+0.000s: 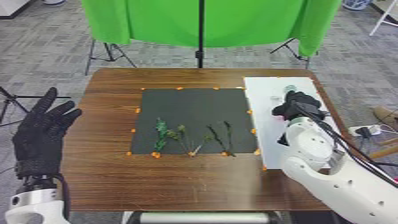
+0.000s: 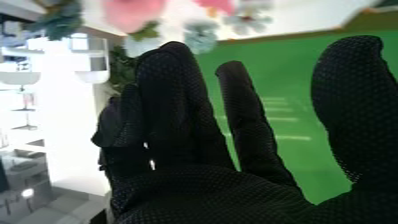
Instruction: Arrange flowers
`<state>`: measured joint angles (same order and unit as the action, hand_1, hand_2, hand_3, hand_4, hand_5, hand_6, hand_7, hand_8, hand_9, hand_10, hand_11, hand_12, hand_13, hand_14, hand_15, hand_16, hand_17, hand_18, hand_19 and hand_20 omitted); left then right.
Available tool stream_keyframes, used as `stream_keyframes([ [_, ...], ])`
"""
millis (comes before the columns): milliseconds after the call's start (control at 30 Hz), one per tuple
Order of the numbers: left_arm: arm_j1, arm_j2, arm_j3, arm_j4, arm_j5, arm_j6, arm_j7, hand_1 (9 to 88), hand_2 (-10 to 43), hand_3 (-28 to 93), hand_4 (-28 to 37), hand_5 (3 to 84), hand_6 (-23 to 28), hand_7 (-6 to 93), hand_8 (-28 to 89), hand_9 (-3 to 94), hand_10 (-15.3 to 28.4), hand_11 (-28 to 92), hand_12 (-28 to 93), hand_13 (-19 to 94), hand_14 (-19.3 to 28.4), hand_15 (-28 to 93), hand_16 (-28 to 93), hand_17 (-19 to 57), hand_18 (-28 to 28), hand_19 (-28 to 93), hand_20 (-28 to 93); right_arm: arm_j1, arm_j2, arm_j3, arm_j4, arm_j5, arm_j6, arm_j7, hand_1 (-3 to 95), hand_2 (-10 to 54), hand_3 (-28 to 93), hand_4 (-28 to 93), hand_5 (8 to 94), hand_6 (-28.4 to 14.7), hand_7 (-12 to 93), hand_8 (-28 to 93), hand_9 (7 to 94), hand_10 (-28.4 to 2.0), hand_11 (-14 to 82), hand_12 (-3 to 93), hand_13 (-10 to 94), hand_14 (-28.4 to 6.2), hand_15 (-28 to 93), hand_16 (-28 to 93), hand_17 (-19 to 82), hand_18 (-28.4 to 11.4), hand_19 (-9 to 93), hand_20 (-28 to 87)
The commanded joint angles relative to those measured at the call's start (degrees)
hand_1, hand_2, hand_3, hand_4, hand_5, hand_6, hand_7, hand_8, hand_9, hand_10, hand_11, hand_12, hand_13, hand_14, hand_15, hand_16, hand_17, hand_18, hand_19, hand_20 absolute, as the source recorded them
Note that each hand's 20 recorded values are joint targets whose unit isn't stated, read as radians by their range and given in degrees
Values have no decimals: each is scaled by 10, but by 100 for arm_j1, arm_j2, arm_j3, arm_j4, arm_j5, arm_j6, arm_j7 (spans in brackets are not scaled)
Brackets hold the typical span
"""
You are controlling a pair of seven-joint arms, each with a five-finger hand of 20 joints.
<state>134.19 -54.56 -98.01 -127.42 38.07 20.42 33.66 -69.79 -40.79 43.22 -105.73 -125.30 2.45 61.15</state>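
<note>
From where I'm standing, the head view gives the spread of the work: a leafy green sprig (image 1: 161,134) lies on a dark mat (image 1: 182,105), and beside it are thin, dark stems (image 1: 215,135), some with small heads at their far ends. They lie to the left of the right hand (image 1: 303,104) and nearer the robot than it is, between the two hands. The right hand is over a white board (image 1: 271,135). Something pale green (image 1: 290,89) sits just past it, too small for me to name. The left hand (image 1: 41,131) is up beside the table (image 1: 98,190), its fingers straight and loosely apart.

The right wrist view brings blossoms up close, just past the right hand's fingertips: a big soft pink bloom (image 2: 133,12), a smaller pink one (image 2: 216,5), a powdery blue-green bloom (image 2: 201,36), a greyish-white one (image 2: 249,21) with separate petals, and a white bloom (image 2: 142,46) with dark green leaves (image 2: 120,67) near it. Their edges look hazy. That hand's fingers are long and straight, the thumb standing wide of them, with nothing gripped between.
</note>
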Motion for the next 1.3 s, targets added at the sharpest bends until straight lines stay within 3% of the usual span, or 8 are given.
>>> stream_keyframes([
  [33,26,-69,13,31,9,-4,-83,201,90,751,-282,344,73,101,-75,331,190,292,150,226,243,557,-61,-95,210,444,302,226,-43,-380,318,-250,-387,-11,325,-95,786,-268,486,-32,158,-122,536,-241,473,158,517,-188,824,77,263,-279,932,408],
  [133,3,-108,-10,31,30,-27,-142,203,91,751,-283,344,73,100,-75,332,189,295,151,226,243,557,-61,-95,210,444,302,310,-58,-520,405,-294,-631,-50,331,-95,788,-271,492,-29,167,-128,529,-240,494,165,513,-188,829,82,257,-278,932,413],
  [300,5,-123,-3,22,30,-10,-172,205,91,752,-283,345,74,100,-75,332,191,296,150,226,242,558,-61,-95,210,444,303,638,0,-1141,671,-741,-216,-68,359,-95,800,-280,531,-19,188,-142,517,-237,547,175,507,-186,852,84,249,-269,932,418],
  [433,5,-147,5,15,41,-27,-170,206,92,751,-283,345,74,102,-75,333,190,296,149,227,242,558,-61,-95,210,444,303,958,126,-1796,855,-1295,499,-68,445,-95,764,-281,666,7,205,-108,589,-185,553,195,567,-154,847,104,286,-255,932,437],
  [533,20,-180,-18,8,74,-50,-218,206,92,751,-283,346,75,101,-76,334,190,297,149,227,243,558,-61,-94,210,444,303,918,161,-1837,810,-1531,775,-24,541,-95,673,-282,850,21,197,-3,726,-108,504,307,666,-112,847,156,342,-241,932,487],
  [867,150,-164,-122,-45,45,31,-179,207,92,750,-283,347,76,100,-75,333,191,297,148,227,243,558,-62,-94,209,445,303,717,110,-1421,74,-1808,1517,-280,579,-95,667,-283,902,-3,171,33,783,-105,489,337,705,-97,847,175,366,-233,932,522],
  [1067,220,-71,-177,-78,-52,130,-70,206,91,751,-283,346,75,100,-75,333,191,297,148,227,244,560,-62,-94,210,445,304,1246,-957,-1848,-304,-1346,1491,-1775,562,-95,700,-283,904,-6,168,43,786,-108,489,343,706,-98,847,180,359,-234,932,536],
  [1300,108,-29,-331,-122,29,142,-248,206,90,752,-283,345,75,101,-75,333,192,297,148,227,244,559,-62,-94,210,446,305,1590,-2925,-2083,572,-1428,887,-3079,550,-95,710,-283,897,-1,169,45,776,-99,492,349,693,-93,848,188,330,-226,932,529],
])
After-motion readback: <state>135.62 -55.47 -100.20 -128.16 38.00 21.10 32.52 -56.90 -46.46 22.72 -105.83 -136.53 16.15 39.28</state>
